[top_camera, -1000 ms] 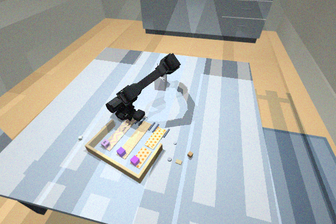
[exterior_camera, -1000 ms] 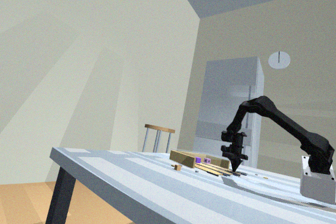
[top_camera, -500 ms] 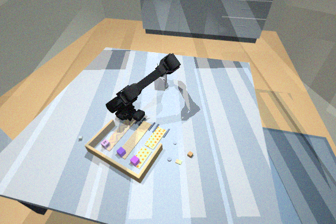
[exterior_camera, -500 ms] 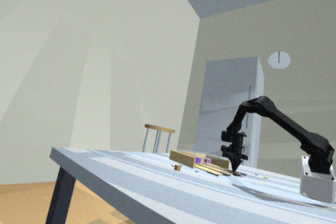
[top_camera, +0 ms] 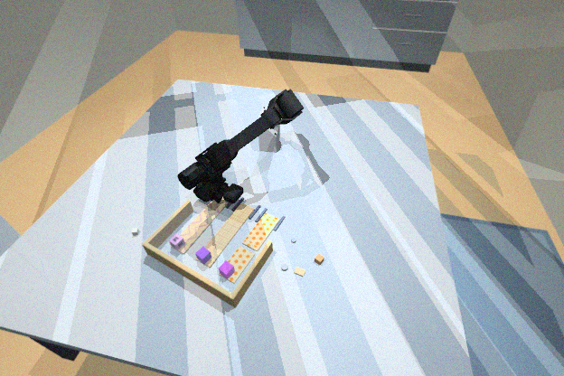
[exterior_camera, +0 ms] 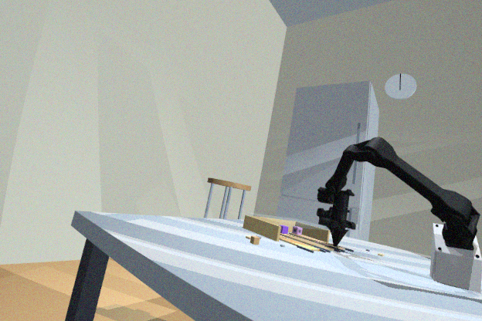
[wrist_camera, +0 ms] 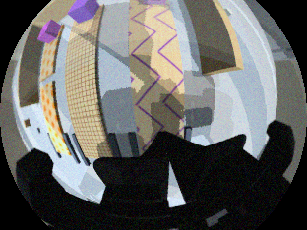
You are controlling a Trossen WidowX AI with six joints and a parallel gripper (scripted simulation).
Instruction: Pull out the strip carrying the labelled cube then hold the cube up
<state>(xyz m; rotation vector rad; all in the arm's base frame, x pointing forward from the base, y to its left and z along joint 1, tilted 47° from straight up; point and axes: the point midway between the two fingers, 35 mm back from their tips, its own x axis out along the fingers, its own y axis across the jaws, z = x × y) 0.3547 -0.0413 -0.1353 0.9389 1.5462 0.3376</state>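
Observation:
A zigzag strip (top_camera: 193,229) (wrist_camera: 157,79) looks unbroken where visible; its near end is hidden by my gripper. The light-purple labelled cube (top_camera: 176,240) (exterior_camera: 297,230) sits on its far end, cut off at the wrist view's top. A grid-patterned strip (top_camera: 232,230) (wrist_camera: 81,79) bears a violet cube (top_camera: 202,255) (exterior_camera: 284,228) (wrist_camera: 84,9). A dotted strip is in two pieces with a gap; the far piece (top_camera: 241,257) bears a magenta cube (top_camera: 226,269) (wrist_camera: 49,30). My gripper (top_camera: 219,202) (exterior_camera: 336,244) (wrist_camera: 161,135) is shut and empty, low at the zigzag strip's near end.
A wooden three-sided frame (top_camera: 189,272) (exterior_camera: 260,228) (wrist_camera: 237,49) surrounds the strips' far parts, open toward the arm. Dark bars lie at the strips' near ends. An orange block (top_camera: 319,258) (exterior_camera: 255,239), a beige piece (top_camera: 299,271) and a white block (top_camera: 135,230) lie outside the frame.

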